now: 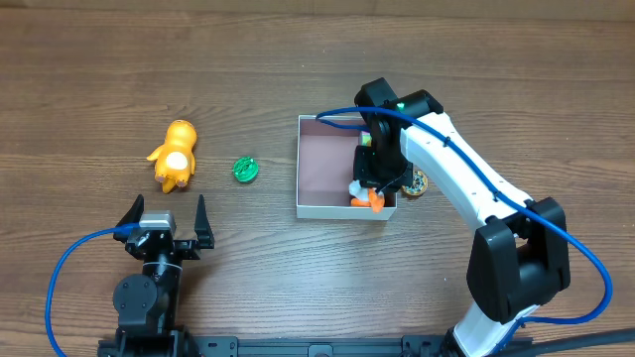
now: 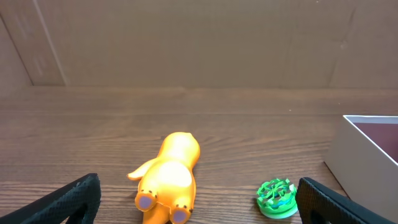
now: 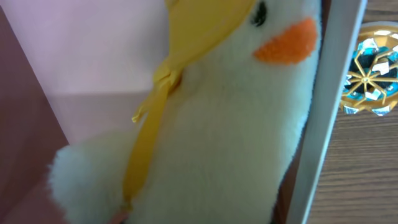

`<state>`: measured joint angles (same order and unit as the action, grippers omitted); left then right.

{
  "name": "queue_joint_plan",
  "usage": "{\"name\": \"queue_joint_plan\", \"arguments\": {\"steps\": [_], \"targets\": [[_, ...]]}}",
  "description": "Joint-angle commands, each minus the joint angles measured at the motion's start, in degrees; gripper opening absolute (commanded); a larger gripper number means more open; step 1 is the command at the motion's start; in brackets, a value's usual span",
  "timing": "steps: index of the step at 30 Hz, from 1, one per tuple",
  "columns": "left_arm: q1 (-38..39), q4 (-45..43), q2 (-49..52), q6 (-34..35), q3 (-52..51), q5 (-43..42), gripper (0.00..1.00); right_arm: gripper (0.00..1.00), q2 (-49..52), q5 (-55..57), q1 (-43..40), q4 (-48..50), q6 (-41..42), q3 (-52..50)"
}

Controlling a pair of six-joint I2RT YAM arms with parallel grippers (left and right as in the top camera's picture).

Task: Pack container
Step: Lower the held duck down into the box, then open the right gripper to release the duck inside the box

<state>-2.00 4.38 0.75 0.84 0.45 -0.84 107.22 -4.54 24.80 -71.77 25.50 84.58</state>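
plush duck [image 3: 211, 143], white with an orange beak and a yellow ribbon, sits low in the near right corner of the container [image 1: 322, 164], the shallow white-walled box with a pink floor at mid-table; right gripper [image 1: 375, 186] stands directly over it, jaws narrowed and, as far as can be judged with the fingers hidden by fur, pinching the toy; left gripper [image 1: 168, 204] waits at the table's near edge, jaws spread wide and empty, facing an orange toy animal [image 1: 176, 154] and a green spinning top [image 1: 245, 170] that lie well apart from the box; a gold-and-blue disc [image 1: 417, 182] rests just outside the right wall; the step in hand looks like setting the duck down; done well, that means lowering until the plush rests on the pink floor, keeping it inside the wall rather than draped over the rim, then opening and rising straight up so the fur does not snag and drag the toy out; tucked into the corner, it leaves floor for the three pieces outside.
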Motion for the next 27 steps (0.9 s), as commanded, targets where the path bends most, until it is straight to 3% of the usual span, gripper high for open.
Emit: {"name": "queue_joint_plan", "arguments": {"steps": [1,17,20,27], "targets": [[-0.33,0.07,-0.39,-1.31,-0.17,0.35,1.00,0.25,-0.46,-0.31,0.26,0.59,1.36,-0.15],[-0.33,0.07,-0.39,-1.31,-0.17,0.35,1.00,0.35,-0.46,-0.28,0.26,0.28,3.10,-0.20],[-0.33,0.07,-0.39,-1.31,-0.17,0.35,1.00,0.42,-0.46,-0.26,0.26,0.11,3.08,-0.20],[-0.33,0.07,-0.39,-1.31,-0.17,0.35,1.00,0.49,-0.46,-0.02,0.26,0.15,3.08,-0.20]]}}
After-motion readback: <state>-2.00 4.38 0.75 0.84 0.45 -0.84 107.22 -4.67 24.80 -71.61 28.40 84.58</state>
